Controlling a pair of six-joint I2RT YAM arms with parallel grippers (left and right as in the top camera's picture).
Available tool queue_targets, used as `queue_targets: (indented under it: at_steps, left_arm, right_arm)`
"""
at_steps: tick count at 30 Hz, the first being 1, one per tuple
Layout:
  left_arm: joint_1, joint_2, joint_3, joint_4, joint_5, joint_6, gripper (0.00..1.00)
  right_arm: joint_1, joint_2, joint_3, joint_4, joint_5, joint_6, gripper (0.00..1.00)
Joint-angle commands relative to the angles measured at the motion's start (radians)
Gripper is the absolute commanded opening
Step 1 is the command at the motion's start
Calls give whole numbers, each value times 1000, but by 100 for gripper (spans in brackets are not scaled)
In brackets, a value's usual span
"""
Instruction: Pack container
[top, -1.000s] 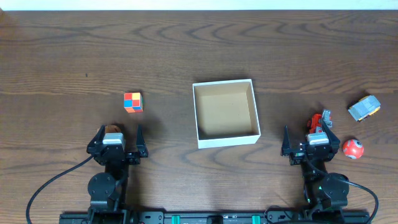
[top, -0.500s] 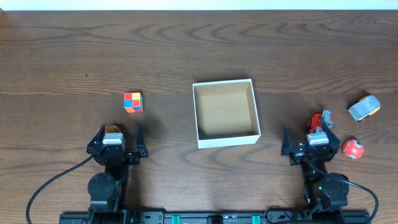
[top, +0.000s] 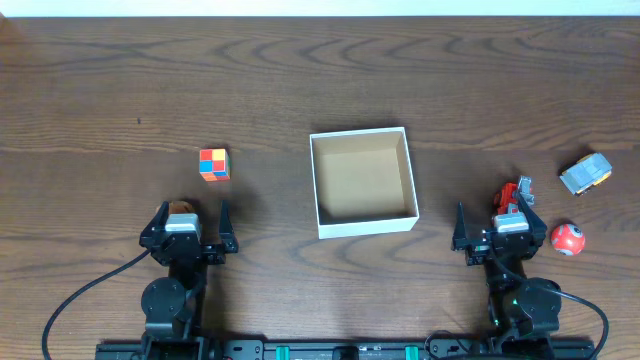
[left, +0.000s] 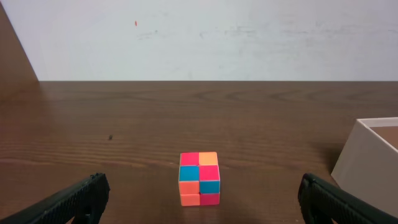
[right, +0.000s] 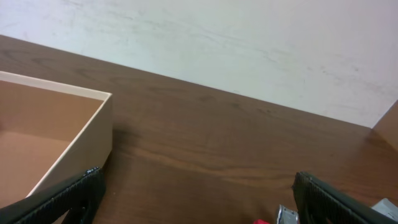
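Observation:
The container (top: 366, 225), a square white-walled box with a brown bottom, stands empty at the table's middle. A small multicoloured cube (top: 214, 163) lies to its left. My left gripper (top: 193, 213) is open just short of that cube; in the left wrist view the cube (left: 199, 178) stands ahead of the open left gripper (left: 201, 186), touching neither finger. My right gripper (top: 494, 212) is open right of the container, with a red and grey toy (top: 514, 193) by its right finger. Only that toy's tip (right: 283, 215) shows in the right wrist view.
A grey and yellow toy car (top: 586, 173) and a red ball (top: 567, 238) lie at the far right. The container's white wall (left: 367, 155) shows at the right of the left wrist view, and its corner (right: 74, 155) at the left of the right wrist view.

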Motion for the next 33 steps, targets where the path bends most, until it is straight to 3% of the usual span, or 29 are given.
queue_targets:
  at_steps: [1,19,21,25,33]
  left_arm:
    - [-2,-5,-21,-38,-8,-5,98]
    - [-2,-5,-21,-35,-9,8,98]
    - [-1,-5,-21,-23,-7,2,98]
    - [-2,-3,-1,-18,-7,-160,98]
    - [-1,139,226,-147,-8,-208,98]
  right_arm:
    - [5,-2,-3,-3,-3,-7,99]
    - [6,-2,-3,0,-39,-5,99]
    - [6,-2,-3,3,-70,45,99]
    - [5,-1,6,-5,-71,186,99]
    - [-48,142,282,-222,8,222,99]
